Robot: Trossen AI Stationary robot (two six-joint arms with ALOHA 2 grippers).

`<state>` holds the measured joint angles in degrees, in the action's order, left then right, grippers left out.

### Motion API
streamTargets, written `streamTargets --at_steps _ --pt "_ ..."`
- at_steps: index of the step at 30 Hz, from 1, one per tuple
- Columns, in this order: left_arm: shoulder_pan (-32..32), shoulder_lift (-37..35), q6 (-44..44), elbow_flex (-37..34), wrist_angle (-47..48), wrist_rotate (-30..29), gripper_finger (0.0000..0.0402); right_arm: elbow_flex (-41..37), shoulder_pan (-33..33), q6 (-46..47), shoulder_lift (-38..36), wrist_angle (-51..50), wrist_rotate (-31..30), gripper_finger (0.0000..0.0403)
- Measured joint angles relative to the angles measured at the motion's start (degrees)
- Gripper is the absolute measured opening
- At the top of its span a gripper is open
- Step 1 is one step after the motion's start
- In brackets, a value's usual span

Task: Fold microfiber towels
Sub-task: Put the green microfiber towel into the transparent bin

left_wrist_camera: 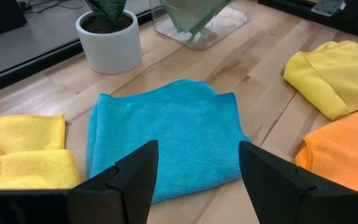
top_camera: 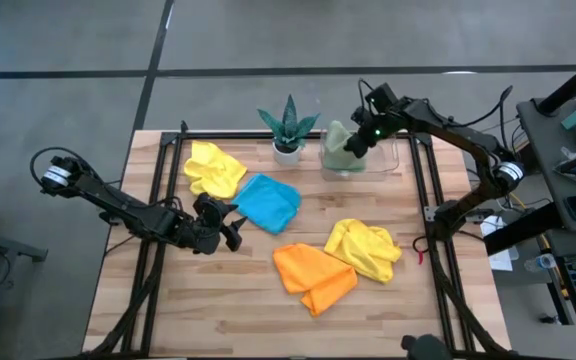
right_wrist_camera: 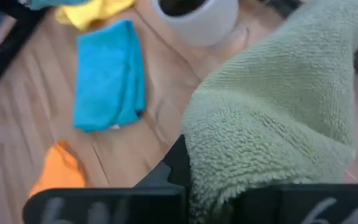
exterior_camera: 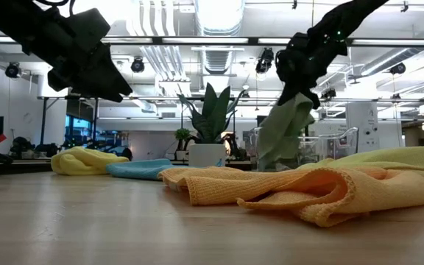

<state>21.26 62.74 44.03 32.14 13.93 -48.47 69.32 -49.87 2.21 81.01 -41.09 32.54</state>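
Note:
My right gripper (top_camera: 360, 140) is shut on the sage green towel (top_camera: 339, 148), which hangs over the clear tray (top_camera: 388, 160) at the table's far right. My left gripper (top_camera: 230, 228) is open and empty, above the table just left of the folded sky blue towel (top_camera: 269, 203); the towel lies ahead of its fingers in the left wrist view (left_wrist_camera: 166, 140). A yellow towel (top_camera: 214, 168) lies at the far left. A second yellow towel (top_camera: 365, 249) and the orange towel (top_camera: 314, 275) lie crumpled near the middle right. My right gripper holds the green towel by its bunched upper part (right_wrist_camera: 229, 155), coming from above. The cloth covers the fingers, so the pinch itself is hidden. The towel (exterior_camera: 282, 136) hangs slack below the gripper, its lower end down at the tray.
A spiky green plant in a white pot (top_camera: 288, 135) stands at the far edge between the yellow towel and the tray. A dark frame (top_camera: 168, 150) runs around the table. Bare wood lies along the near edge (top_camera: 218, 310).

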Motion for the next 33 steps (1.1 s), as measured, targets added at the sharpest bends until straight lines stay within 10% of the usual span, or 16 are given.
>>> streamTargets --at_steps 10,33 --pt "0.0 0.0 0.0 0.0 0.0 0.0 0.0207 -0.6 -0.8 -6.4 0.3 -12.4 -12.6 0.0013" --pt "0.0 0.0 -1.0 0.0 0.0 -0.3 0.0207 -4.3 -0.9 1.8 0.4 -5.9 -35.6 0.0060"
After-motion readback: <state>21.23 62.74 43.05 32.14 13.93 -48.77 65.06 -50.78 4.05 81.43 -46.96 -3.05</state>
